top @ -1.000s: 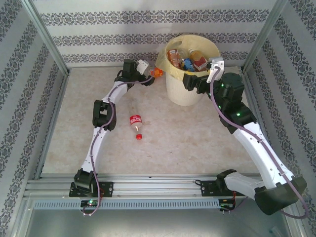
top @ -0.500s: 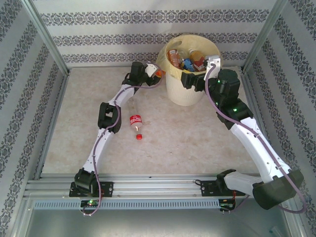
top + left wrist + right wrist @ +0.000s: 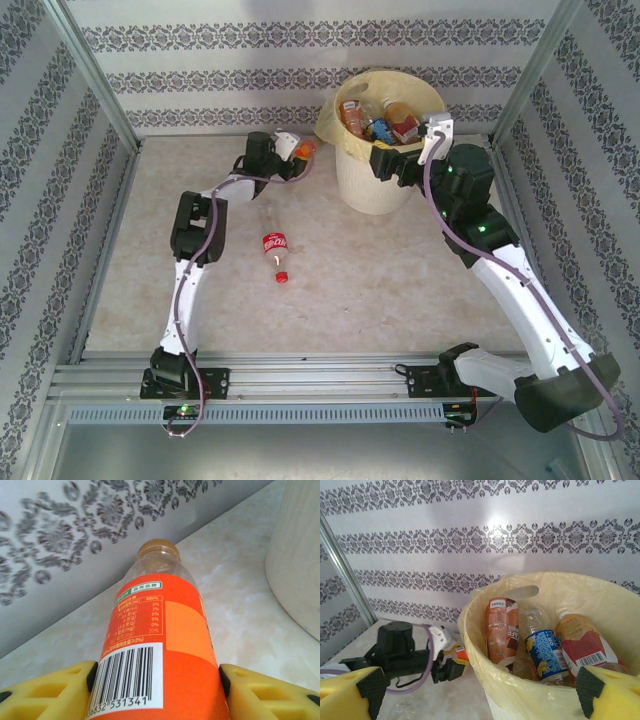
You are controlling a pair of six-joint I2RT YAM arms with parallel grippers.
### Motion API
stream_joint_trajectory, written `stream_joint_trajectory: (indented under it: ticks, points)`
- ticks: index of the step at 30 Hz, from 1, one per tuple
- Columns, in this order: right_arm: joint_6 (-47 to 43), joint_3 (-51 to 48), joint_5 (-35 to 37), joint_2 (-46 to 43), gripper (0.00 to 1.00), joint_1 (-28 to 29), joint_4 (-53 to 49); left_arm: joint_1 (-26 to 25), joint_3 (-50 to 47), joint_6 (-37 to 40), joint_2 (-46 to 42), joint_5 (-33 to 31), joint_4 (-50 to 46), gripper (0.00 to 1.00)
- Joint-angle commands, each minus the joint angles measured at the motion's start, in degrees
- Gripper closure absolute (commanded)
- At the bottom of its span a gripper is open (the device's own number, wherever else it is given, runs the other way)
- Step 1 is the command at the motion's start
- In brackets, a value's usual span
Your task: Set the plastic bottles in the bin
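On the orange bottle [image 3: 160,670] we can read a white barcode [image 3: 127,682] with the digits 36832 531341 under it. Above it stands a small table [image 3: 135,612] headed NRV%, with the values 3%, 1%, 0%, 5%, 0% and 20%; the Chinese characters beside them are too small for us. On the brown bottle [image 3: 501,630] in the bin [image 3: 530,692] we read only the letters AFE.

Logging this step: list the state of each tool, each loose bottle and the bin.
left tool: shut on the orange-label bottle
orange-label bottle: capped, gripped by its body
right tool: open, beside the bin rim
red-label bottle: capped, lying on the table, ungripped
bin: upright, lined, with bottles in it
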Motion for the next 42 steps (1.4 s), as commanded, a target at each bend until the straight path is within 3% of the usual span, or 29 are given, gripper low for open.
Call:
stream_joint_trajectory:
  ticks: [1, 7, 23, 33, 42]
  points:
    - [2.6, -1.9, -0.8, -1.9, 0.02, -0.4, 2.3, 0.5, -7.6, -1.7, -8.8, -0.7, 9.0, 0.44]
    - [6.5, -3.6, -4.4, -3.6, 0.02, -0.3, 2.4, 0.5, -19.8, -4.9, -20.3, -2.6, 6.6, 0.44]
    - [19.2, -8.9, -7.8, -3.2, 0.02, 2.0, 4.8, 0.1, -41.9, -27.2, -47.0, -6.3, 3.6, 0.49]
    - [28.7, -11.4, -5.9, -1.2, 0.02, 2.9, 8.4, -1.6, -47.7, -35.0, -63.7, -1.7, -3.9, 0.48]
    - [31.4, -8.3, -10.2, 2.7, 0.02, 3.0, 10.1, -2.0, -52.4, -45.4, -71.9, 7.5, 2.5, 0.47]
